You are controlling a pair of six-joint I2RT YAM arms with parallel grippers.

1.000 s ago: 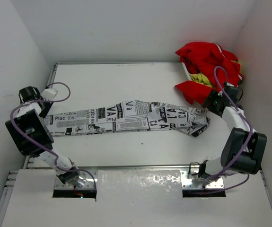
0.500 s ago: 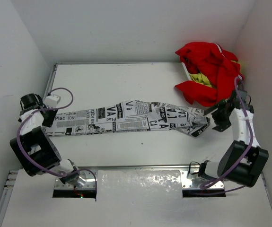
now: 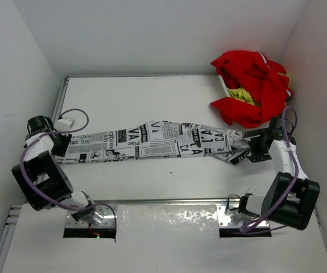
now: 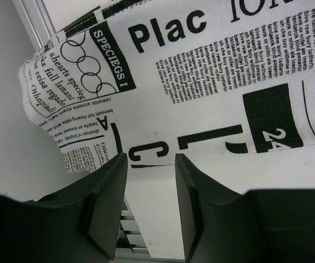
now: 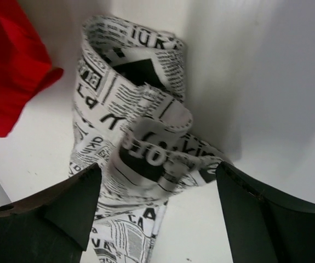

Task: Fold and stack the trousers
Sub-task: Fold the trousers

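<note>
Currently the trousers (image 3: 157, 142) lie stretched across the middle of the surface, from left edge to right edge. Left tool (image 4: 149, 159): jaws narrowly apart, nothing between them; the trouser hem is just beyond the tips, contact unclear from this angle. Right tool (image 5: 157, 170): jaws wide, gripping nothing; the crumpled trouser end sits between them. Red garment heap (image 3: 248, 85) at the far right corner, near that end.

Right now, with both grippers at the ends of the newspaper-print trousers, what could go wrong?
The right gripper stands open around the bunched, twisted end of the trousers; closing there may catch only some layers. The red clothes lie close beside it and could get snagged. The left gripper is open, its tips barely reaching the hem, so it might grab too little cloth.
</note>
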